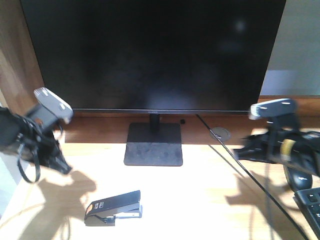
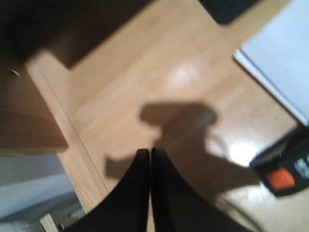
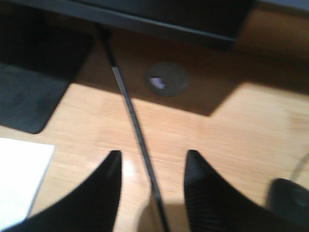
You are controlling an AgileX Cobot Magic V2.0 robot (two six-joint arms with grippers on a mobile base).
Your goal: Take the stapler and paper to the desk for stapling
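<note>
The light wood-grain counter (image 1: 200,200) is carrying the white rectangular paper (image 2: 280,53) and the black stapler (image 1: 114,206), lying partly on the paper's left edge. Left hand (image 2: 150,159) is hanging closed and empty, right hand (image 3: 152,166) spread; aligning them seems next.

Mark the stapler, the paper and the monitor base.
stapler (image 1: 114,204): front view, black top arm.
paper (image 3: 19,179): right wrist view, white face of the sheet.
monitor base (image 1: 153,143): front view, flat dark plate.

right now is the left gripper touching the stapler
Apart. The front view shows the left gripper raised left of the stapler, with bare desk between them.
</note>
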